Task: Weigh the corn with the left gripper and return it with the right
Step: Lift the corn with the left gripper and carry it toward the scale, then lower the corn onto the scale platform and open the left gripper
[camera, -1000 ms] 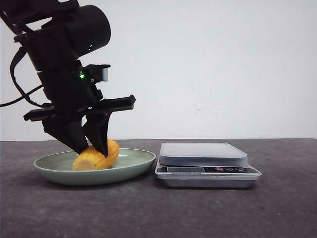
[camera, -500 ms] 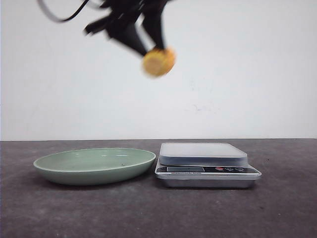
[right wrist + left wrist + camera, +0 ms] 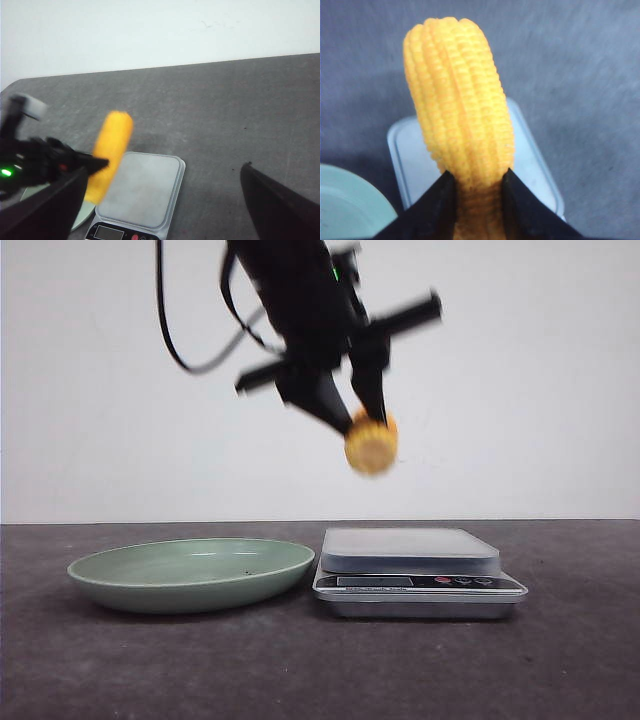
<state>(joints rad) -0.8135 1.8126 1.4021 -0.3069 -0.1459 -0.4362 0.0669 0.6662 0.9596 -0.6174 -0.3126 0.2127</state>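
The black left gripper [image 3: 361, 412] hangs tilted above the table, its two fingers [image 3: 437, 200] clamped around the middle of the single ribbed yellow-orange corn cob [image 3: 371, 446], which is held in the air over the near-left part of the one silver digital kitchen scale [image 3: 419, 572]; beside it sits one shallow pale-green plate [image 3: 190, 573]; the right gripper's [image 3: 165, 205] dark fingers stand wide apart, holding nothing; the scale's display and any lettering are unreadable.
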